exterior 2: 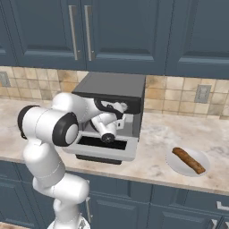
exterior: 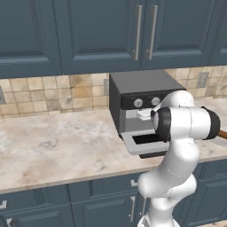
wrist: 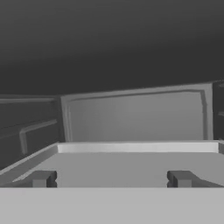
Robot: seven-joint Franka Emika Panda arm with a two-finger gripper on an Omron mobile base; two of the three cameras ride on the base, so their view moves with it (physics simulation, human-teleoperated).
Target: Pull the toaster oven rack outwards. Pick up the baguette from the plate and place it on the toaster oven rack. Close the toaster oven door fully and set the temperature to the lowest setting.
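On the beige marble counter (exterior 2: 170, 129) under dark blue cabinets, we see the boxy dark grey toaster oven (exterior 2: 112, 96), its light grey windowed door (exterior 2: 105, 147) folded down. Our gripper (wrist: 109, 178), fingers spread apart, reaches over the flat grey rack (wrist: 131, 164). The golden-brown baguette (exterior 2: 188, 160) lies on the pale round plate (exterior 2: 176, 166) to the right.
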